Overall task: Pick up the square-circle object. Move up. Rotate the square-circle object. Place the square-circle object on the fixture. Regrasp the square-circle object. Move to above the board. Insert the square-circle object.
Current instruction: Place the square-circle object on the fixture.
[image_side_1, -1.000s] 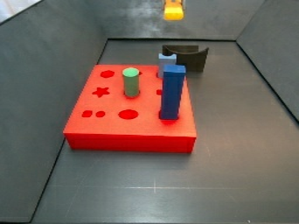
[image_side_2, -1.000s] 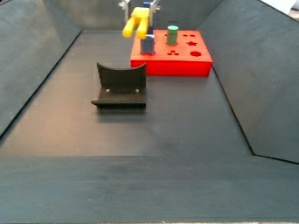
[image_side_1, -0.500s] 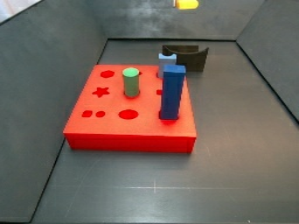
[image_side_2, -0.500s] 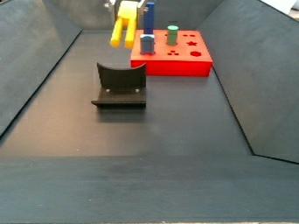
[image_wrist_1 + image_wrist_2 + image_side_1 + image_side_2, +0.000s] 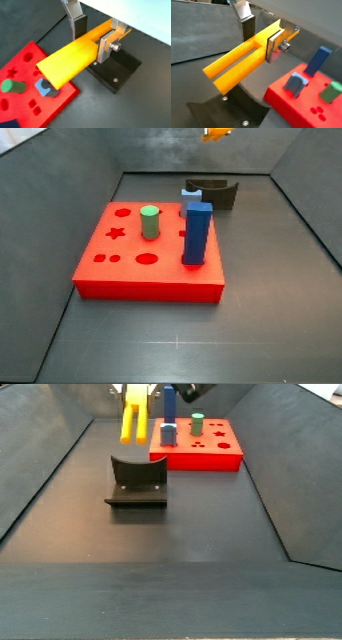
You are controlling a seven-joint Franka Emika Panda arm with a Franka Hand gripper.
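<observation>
High above the dark L-shaped fixture [image 5: 136, 482], the gripper [image 5: 93, 36] clamped its silver fingers [image 5: 105, 46] on the slim yellow-orange pronged peg [image 5: 75, 57]. It looked like the rotate step; next, I judged, lowering onto the fixture, with the flat red holed board [image 5: 201, 448] alongside.

Pincer [image 5: 93, 31] (gripping square-circle object [image 5: 132, 420]) apparently clear above fixture [image 5: 136, 482]; floor around open.

Two side views face each other across the board [image 5: 147, 253] and fixture [image 5: 136, 484]; both wrist views look closely along the gripper [image 5: 93, 34].
</observation>
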